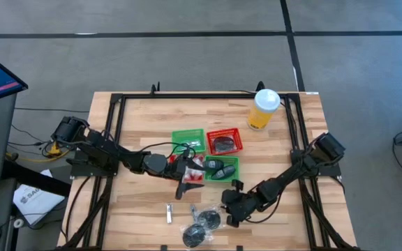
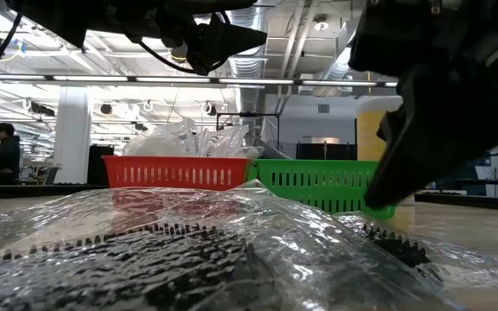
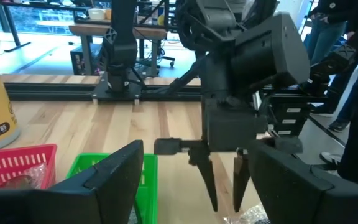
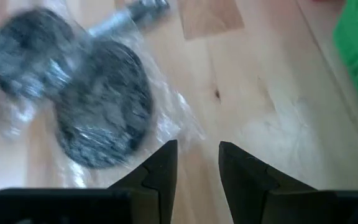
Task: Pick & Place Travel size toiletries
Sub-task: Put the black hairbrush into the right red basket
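Two dark grey discs in clear wrap (image 1: 202, 227) lie near the table's near edge, large in the right wrist view (image 4: 101, 115) and filling the low view's foreground (image 2: 188, 250). A thin silvery tube (image 1: 169, 213) lies to their left. More wrapped items sit in the red basket (image 1: 224, 141) and the near green basket (image 1: 220, 168). My right gripper (image 1: 229, 209) (image 4: 197, 163) hangs just to the right of the discs, fingers pointing down, narrowly open and empty. My left gripper (image 1: 183, 185) (image 3: 197, 177) hovers at the baskets' near-left corner, wide open and empty.
A second green basket (image 1: 188, 139) sits left of the red one. The tall yellow cup with a white lid (image 1: 264, 108) stands at the far right. A black frame (image 1: 117, 104) rims the table. Bare wood lies on the near left.
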`<state>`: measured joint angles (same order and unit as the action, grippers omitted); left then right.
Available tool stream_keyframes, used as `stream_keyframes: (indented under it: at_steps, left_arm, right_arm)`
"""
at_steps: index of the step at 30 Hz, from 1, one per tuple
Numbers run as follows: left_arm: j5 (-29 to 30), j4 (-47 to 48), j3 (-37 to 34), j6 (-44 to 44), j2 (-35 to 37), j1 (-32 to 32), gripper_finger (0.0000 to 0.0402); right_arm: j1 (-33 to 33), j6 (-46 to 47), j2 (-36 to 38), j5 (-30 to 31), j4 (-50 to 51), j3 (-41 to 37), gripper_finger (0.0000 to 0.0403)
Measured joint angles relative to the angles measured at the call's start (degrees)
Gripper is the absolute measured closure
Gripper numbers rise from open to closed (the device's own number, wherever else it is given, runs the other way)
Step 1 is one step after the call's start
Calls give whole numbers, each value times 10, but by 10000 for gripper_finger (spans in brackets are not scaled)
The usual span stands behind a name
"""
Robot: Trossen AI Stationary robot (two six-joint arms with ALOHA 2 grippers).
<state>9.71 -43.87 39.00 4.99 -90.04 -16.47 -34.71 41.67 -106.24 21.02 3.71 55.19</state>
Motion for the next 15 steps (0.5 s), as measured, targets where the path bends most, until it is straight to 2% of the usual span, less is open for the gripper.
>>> stream_keyframes:
  at_steps: [6,9,15]
  left_arm:
    - [2,0,0,0,0,0,124]
    - [2,1,0,0,0,0,124]
    - [2,4,0,0,0,0,124]
  right_arm:
    - [0,14,-21,-4,0,-2,294]
    - [3,15,-35,-25,-43,2,294]
    - [4,8,-44,-44,-66,0,294]
